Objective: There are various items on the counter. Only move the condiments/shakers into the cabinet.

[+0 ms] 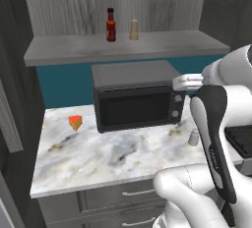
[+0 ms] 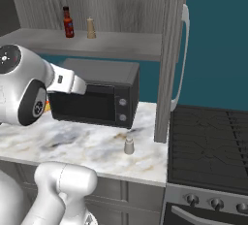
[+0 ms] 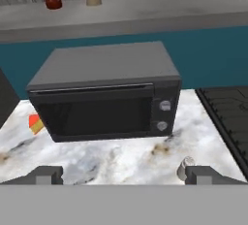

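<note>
Rising from the base at the near edge, the arm (image 1: 216, 138) bends up over the counter (image 1: 113, 158) and reaches forward, its hand level and facing the microwave (image 1: 135, 97). The gripper (image 3: 123, 175) sits above the near part of the counter with its jaws spread wide and nothing between them; two grey fingertips show at the lower left and lower right of the hand view.

On the counter, the grey-white shaker (image 2: 129, 145) stands upright just in front of the microwave's right corner, beside the right fingertip in the hand view and apart from it. Further left, near the microwave's left side, the orange wedge (image 1: 75, 122) lies on the marble. To the right of the counter is the dark stove (image 2: 208, 146).

Above and behind the microwave, on the cabinet (image 1: 128, 47) shelf, the red bottle (image 1: 111, 24) and the tan shaker (image 1: 134, 29) stand upright near each other, bottle on the left.
</note>
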Motion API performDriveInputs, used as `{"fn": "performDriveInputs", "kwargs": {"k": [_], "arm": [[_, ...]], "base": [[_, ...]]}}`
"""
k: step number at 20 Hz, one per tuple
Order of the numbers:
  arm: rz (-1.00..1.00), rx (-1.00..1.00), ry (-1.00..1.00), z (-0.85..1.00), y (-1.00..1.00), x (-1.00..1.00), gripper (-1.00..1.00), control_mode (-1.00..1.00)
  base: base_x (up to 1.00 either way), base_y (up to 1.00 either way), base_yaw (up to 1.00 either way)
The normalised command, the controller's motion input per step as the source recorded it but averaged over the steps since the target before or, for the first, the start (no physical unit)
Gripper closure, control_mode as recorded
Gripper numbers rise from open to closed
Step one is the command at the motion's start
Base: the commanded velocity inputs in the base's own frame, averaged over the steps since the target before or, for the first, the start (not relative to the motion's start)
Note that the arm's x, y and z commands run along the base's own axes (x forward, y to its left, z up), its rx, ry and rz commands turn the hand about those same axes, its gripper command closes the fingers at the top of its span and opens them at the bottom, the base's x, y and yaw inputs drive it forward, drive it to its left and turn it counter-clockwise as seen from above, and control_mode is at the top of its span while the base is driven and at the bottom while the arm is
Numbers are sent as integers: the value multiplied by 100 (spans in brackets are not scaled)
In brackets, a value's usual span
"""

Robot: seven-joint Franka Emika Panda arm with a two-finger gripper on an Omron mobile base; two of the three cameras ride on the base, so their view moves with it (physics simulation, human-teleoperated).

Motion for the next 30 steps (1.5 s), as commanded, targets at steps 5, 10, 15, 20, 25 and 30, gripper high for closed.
{"fn": "performDriveInputs", "kwargs": {"k": [5,10,15,20,25,30], "arm": [[-5,0,17,-52,-20,7,-100,-100],[-4,0,16,-59,-23,11,-100,-100],[-3,0,14,-52,-27,24,-100,-100],[-4,0,11,-51,-28,12,-100,-100],[-5,0,8,-40,-31,17,-100,-100],[-4,0,7,-30,-28,35,-100,-100]], "base": [[0,0,0],[0,0,0],[0,0,0],[0,0,0],[0,0,0],[0,0,0]]}}
